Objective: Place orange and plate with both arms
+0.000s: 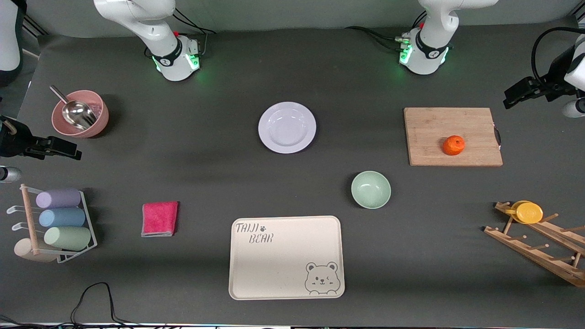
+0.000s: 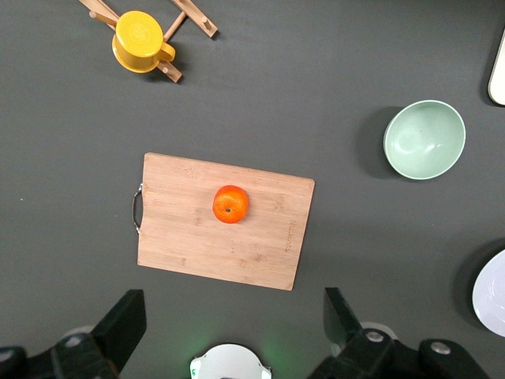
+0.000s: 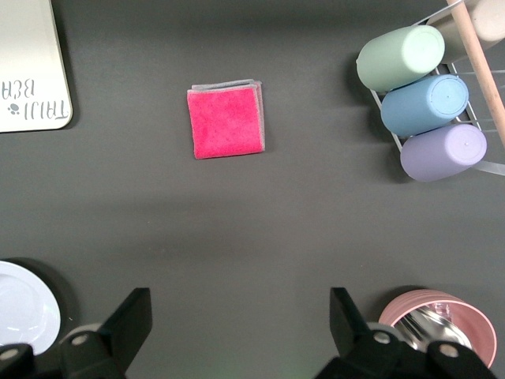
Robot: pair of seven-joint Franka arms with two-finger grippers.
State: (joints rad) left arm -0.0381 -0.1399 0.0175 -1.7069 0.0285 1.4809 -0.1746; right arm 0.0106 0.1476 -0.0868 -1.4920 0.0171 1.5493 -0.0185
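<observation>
Two grippers: both spread wide, holding nothing
Left gripper [image 2: 229,332]: high over the table by the cutting board [image 1: 429,123]
Right gripper [image 3: 237,332]: high over bare table near the pink cloth [image 3: 226,121]
Orange [image 1: 453,145]: on the cutting board
Plate [image 1: 287,127]: mid-table, farther from the front camera than the green bowl [image 1: 370,189] and bear tray [image 1: 283,269]

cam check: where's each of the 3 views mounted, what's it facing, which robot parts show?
Front view: high across the table, facing both bases; shows plate, orange, tray.
Left wrist view: looks down over the cutting board with the orange; left gripper open.
Right wrist view: looks down on the pink cloth and cup rack; right gripper open.
Shared: plate edge shows in both wrist views.
</observation>
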